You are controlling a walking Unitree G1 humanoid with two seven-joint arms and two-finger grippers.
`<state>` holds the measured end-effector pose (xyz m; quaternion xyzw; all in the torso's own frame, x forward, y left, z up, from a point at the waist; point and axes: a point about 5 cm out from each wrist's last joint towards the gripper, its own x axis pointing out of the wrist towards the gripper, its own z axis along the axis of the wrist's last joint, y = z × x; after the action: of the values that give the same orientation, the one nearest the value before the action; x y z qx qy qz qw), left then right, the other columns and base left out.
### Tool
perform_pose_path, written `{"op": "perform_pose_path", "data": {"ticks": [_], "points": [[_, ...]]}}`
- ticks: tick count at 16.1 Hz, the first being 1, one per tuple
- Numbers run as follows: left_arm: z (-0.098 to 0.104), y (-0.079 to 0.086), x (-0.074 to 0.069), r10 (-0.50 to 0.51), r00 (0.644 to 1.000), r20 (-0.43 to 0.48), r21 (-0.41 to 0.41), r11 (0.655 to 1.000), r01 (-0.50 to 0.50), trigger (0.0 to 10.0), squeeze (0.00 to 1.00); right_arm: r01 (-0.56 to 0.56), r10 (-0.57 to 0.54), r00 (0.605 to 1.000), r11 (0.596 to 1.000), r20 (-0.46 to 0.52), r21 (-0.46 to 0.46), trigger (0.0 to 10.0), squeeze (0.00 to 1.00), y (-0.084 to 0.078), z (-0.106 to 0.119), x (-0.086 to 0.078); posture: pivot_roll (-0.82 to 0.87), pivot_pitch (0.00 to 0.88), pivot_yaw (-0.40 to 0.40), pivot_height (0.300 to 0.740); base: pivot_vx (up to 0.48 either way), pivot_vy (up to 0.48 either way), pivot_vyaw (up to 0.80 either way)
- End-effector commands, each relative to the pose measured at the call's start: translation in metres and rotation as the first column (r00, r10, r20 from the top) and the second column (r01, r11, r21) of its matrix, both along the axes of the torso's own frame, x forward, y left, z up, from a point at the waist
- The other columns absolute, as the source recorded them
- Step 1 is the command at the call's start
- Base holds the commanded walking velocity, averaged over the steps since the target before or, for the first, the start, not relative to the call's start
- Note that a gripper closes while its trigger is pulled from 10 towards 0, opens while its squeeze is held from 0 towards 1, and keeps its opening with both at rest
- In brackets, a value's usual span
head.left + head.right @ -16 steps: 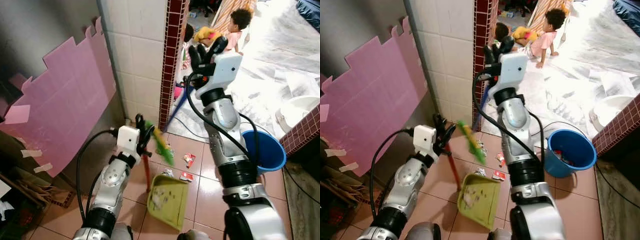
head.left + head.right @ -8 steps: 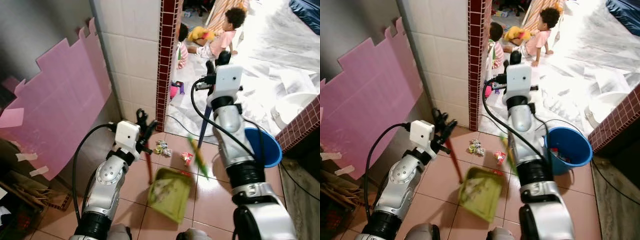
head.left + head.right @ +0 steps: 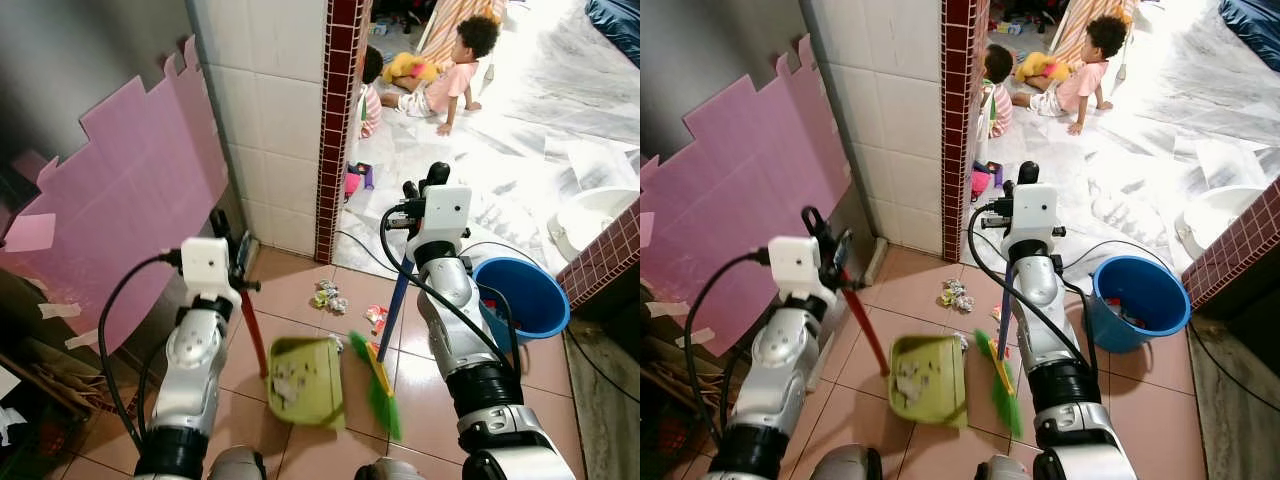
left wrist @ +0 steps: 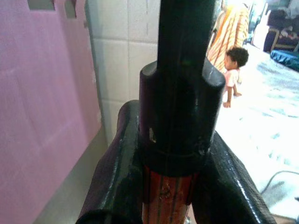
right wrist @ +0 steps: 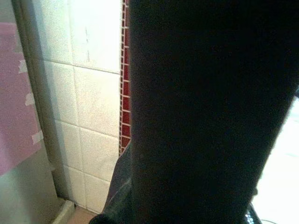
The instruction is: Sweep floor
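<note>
Broom [image 3: 378, 374], green bristles on the tiled floor [image 3: 430, 400] beside the dustpan [image 3: 300, 380]; right gripper [image 3: 420, 190] clasps its blue handle, left gripper [image 3: 228, 228] clasps the dustpan's red handle [image 3: 253, 335]. Litter [image 3: 326, 298] lies nearby.

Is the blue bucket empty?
No, the right eye view shows some litter lying in the bottom of the blue bucket, beside the right arm.

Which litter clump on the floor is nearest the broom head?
The red-and-white wrappers beside the blue broom handle, just above the green broom head. The other clump lies farther off, toward the tiled pillar.
</note>
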<state>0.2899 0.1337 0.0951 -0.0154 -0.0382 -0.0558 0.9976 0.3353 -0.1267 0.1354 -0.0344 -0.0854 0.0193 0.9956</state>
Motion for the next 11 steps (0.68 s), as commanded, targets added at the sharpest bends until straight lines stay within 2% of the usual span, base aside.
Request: {"op": "perform_pose_path", "data": {"ticks": [1, 3, 5, 7, 11], "points": [[0.023, -0.002, 0.007, 0.000, 0.996, 0.091, -0.007, 1.000, 0.001, 10.0, 0.00, -0.025, 0.027, 0.996, 0.999, 0.083, -0.019, 10.0, 0.00, 0.002, 0.016, -0.001, -0.01, 0.000, 0.027, 0.740, 0.000, 0.000, 0.00], [0.024, -0.003, 0.008, -0.013, 0.996, 0.093, 0.031, 0.999, 0.010, 10.0, 0.00, -0.013, 0.013, 0.999, 1.000, 0.047, 0.006, 10.0, 0.00, 0.002, 0.012, -0.001, -0.02, 0.000, 0.029, 0.740, 0.000, 0.000, -0.62], [0.025, -0.007, 0.009, -0.023, 0.996, 0.089, 0.012, 1.000, 0.022, 10.0, 0.00, -0.017, 0.017, 0.998, 1.000, 0.056, 0.004, 10.0, 0.00, 0.002, 0.015, -0.001, -0.02, 0.000, 0.030, 0.740, 0.000, 0.000, -0.80], [0.027, -0.010, 0.009, -0.018, 0.995, 0.100, 0.045, 0.999, 0.014, 10.0, 0.00, 0.001, -0.002, 0.997, 1.000, 0.080, 0.010, 10.0, 0.00, -0.003, 0.022, 0.001, -0.02, 0.000, 0.029, 0.740, 0.000, 0.000, -0.80], [0.027, -0.013, 0.008, -0.042, 0.995, 0.092, 0.038, 0.999, 0.039, 10.0, 0.00, 0.054, -0.052, 0.995, 0.998, 0.087, -0.014, 10.0, 0.00, -0.011, 0.025, 0.004, -0.02, 0.000, 0.030, 0.740, 0.000, 0.000, -0.80]]}}
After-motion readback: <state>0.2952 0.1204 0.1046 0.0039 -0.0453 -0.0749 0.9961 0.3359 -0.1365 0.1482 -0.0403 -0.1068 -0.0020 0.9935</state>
